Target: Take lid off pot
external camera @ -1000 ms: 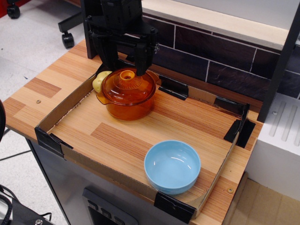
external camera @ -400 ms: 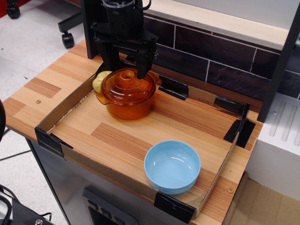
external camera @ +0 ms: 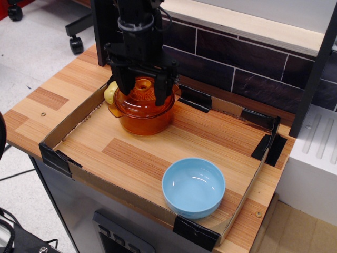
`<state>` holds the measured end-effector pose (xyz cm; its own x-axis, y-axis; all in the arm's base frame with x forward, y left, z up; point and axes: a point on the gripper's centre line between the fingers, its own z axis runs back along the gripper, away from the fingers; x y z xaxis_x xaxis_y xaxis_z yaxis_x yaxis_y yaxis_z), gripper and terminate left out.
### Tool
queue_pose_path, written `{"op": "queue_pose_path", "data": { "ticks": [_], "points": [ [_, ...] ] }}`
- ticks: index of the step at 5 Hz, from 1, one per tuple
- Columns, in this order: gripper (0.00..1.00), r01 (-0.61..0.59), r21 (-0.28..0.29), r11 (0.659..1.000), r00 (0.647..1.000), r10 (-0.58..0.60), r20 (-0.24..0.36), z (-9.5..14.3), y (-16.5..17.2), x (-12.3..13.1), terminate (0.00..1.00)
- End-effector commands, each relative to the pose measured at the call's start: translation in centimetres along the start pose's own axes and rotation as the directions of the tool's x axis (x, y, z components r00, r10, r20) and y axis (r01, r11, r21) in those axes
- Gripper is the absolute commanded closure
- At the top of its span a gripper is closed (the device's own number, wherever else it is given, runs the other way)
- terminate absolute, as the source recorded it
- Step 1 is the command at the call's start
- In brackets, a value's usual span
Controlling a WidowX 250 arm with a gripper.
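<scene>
- Since the earlier pictures, the hand has come down. It sat higher and a bit behind the lid before; now its two black fingers reach down on both sides of the knob.
- Only one view shows this. The hand is open, with a finger on each side of the knob, and it holds nothing yet. Whether the fingers touch the lid cannot be told.
- The lid sits shut on the orange pot, at the back left of the cardboard tray on the counter. A yellow thing sits just behind the pot.
- The blue bowl is well apart, near the front.
- What could go wrong: the glass knob looks smooth, so the fingers may slip off. If the hand squeezes off-centre, the lid may tip or drag the pot along.
</scene>
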<state>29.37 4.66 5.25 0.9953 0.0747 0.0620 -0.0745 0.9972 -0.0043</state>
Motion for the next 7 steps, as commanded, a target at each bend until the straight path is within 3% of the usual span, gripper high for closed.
{"op": "queue_pose_path", "data": {
  "ticks": [1,3,4,7],
  "points": [
    [1.00,-0.013,-0.002,1.000,1.000,0.013,0.010,-0.1,-0.6,0.3,0.00],
    [1.00,-0.050,0.000,0.999,0.999,0.050,0.019,0.4,-0.3,1.2,0.00],
    [1.00,-0.048,0.025,0.999,0.998,0.047,0.037,0.4,-0.9,0.5,0.00],
    [1.00,-0.116,0.079,0.990,0.990,0.109,0.093,4.6,-2.5,-0.3,0.00]
  ]
}}
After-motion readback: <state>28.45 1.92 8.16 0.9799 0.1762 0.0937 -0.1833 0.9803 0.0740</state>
